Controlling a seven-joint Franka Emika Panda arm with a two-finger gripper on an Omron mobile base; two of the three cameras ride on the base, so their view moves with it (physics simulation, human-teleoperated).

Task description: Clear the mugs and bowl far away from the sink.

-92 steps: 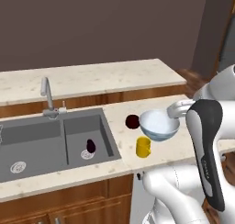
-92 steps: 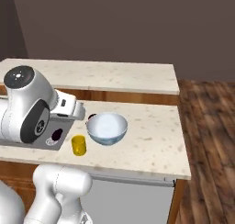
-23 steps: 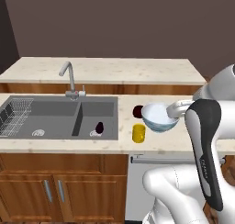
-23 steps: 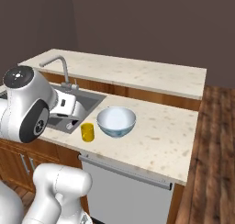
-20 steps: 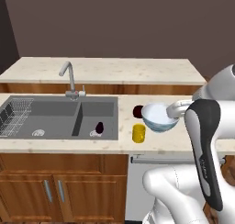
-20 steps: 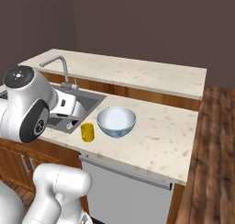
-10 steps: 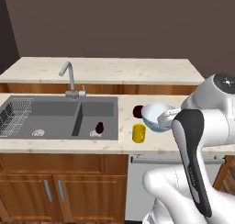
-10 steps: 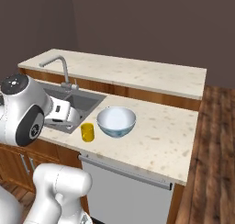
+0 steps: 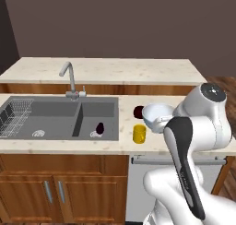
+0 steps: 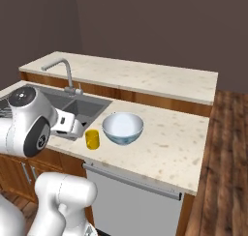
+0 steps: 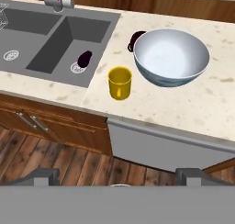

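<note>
A yellow mug point(image 11: 120, 82) stands near the counter's front edge, just right of the sink point(image 11: 50, 35). Behind it to the right sits the pale blue bowl point(image 11: 170, 57), with a dark maroon mug point(image 11: 135, 39) at its far left side. A dark eggplant point(image 11: 84, 59) lies in the sink's right basin by the drain. My gripper point(image 11: 118, 178) hangs open and holds nothing, out in front of the counter and back from all of them. From the base the yellow mug point(image 9: 139, 133) point(image 10: 92, 139), the bowl point(image 9: 156, 115) point(image 10: 123, 127) and the sink point(image 9: 55, 113) show too.
A silver faucet point(image 9: 69, 79) rises behind the sink and a wire rack point(image 9: 14, 119) sits in its left basin. Bare counter point(image 10: 169, 143) stretches right of the bowl. A raised back ledge point(image 10: 145, 78) runs behind. Below are wooden cabinets point(image 11: 55, 122) and a dishwasher front point(image 11: 165, 147).
The base drove several seconds ago and the whole scene shifted. In the last second the views hold still while my arm's upper joints swing lower. The mugs and the bowl have not moved.
</note>
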